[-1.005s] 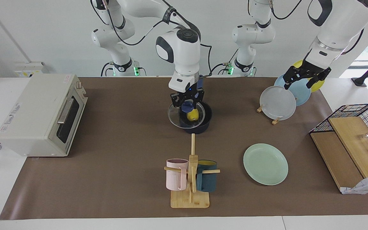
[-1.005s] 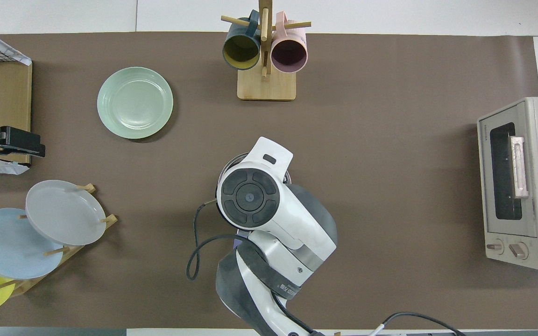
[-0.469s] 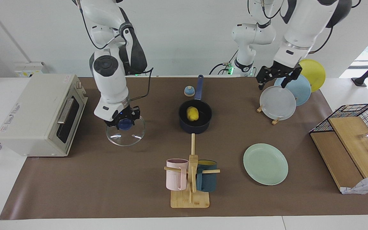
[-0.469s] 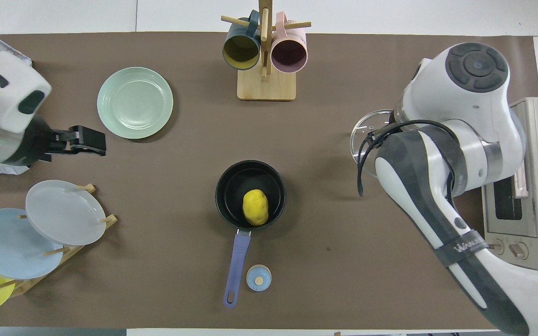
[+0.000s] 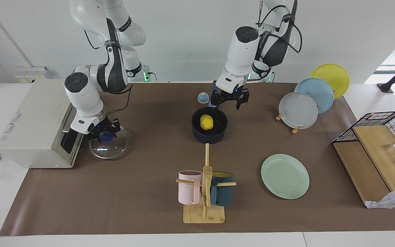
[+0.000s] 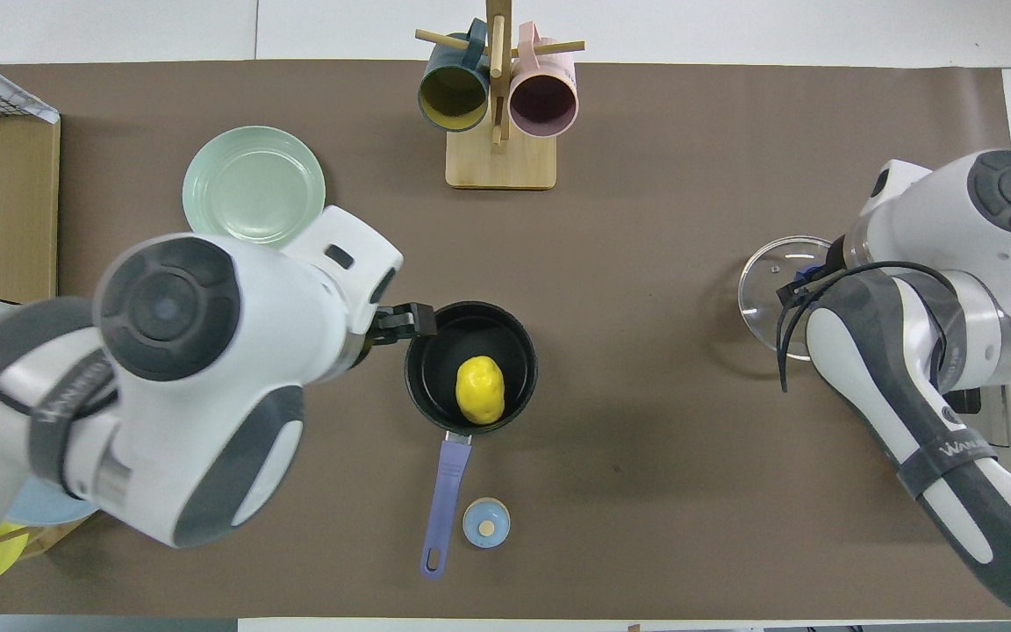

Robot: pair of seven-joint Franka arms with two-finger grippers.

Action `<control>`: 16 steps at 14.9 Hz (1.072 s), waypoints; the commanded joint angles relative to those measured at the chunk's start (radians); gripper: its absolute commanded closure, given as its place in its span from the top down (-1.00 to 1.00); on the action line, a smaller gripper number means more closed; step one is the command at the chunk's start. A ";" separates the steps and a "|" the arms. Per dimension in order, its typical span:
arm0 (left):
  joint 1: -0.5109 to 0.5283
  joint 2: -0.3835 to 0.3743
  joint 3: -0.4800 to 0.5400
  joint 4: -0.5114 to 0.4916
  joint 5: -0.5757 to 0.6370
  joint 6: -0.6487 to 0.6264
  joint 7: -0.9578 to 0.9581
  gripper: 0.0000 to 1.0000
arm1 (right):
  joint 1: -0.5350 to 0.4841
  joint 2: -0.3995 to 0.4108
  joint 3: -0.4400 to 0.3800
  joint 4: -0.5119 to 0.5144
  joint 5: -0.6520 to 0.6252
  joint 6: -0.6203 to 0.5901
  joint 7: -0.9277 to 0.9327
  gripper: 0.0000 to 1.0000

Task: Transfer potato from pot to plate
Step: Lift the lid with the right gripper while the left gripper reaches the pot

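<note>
Right claw [image 5: 106, 134] clamps lid [image 5: 108, 146] aside at table, baring potato [image 5: 206, 122] in pot [image 5: 210, 135]; left claw [image 5: 229, 99], spread, hangs above.

The left gripper [image 5: 229, 100] hangs raised with fingers spread, while the right gripper [image 5: 104, 133] is low and clamped.

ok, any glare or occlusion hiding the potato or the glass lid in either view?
Facing view: potato clear in the pot; glass lid shows small highlights, knob partly hidden by the right gripper. Overhead view: potato clear; right arm covers part of the lid.
</note>
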 commanded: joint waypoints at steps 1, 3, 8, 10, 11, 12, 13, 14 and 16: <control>-0.023 0.053 0.022 0.002 -0.010 0.044 0.003 1.00 | -0.010 -0.072 0.018 -0.093 0.001 0.035 -0.005 -0.30; -0.047 0.071 0.022 -0.006 -0.011 0.055 -0.005 1.00 | -0.009 -0.078 0.018 -0.101 0.001 0.037 0.003 -0.09; -0.095 0.128 0.021 -0.027 -0.013 0.139 -0.076 1.00 | -0.006 -0.063 0.020 -0.029 0.010 0.005 0.013 1.00; -0.105 0.149 0.021 -0.031 -0.013 0.160 -0.091 1.00 | 0.003 -0.066 0.020 0.069 0.027 -0.116 0.035 1.00; -0.109 0.155 0.021 -0.031 -0.013 0.162 -0.091 1.00 | 0.005 -0.066 0.020 0.151 0.028 -0.212 0.051 1.00; -0.109 0.157 0.021 -0.031 -0.014 0.162 -0.091 1.00 | 0.006 -0.065 0.021 0.237 0.028 -0.303 0.076 1.00; -0.109 0.159 0.021 -0.031 -0.016 0.157 -0.089 1.00 | 0.006 -0.065 0.023 0.317 0.027 -0.383 0.108 1.00; -0.109 0.157 0.019 -0.034 -0.017 0.153 -0.089 1.00 | 0.008 -0.068 0.024 0.374 0.028 -0.444 0.139 1.00; -0.110 0.156 0.019 -0.047 -0.052 0.156 -0.089 1.00 | 0.008 -0.074 0.024 0.500 0.027 -0.602 0.217 1.00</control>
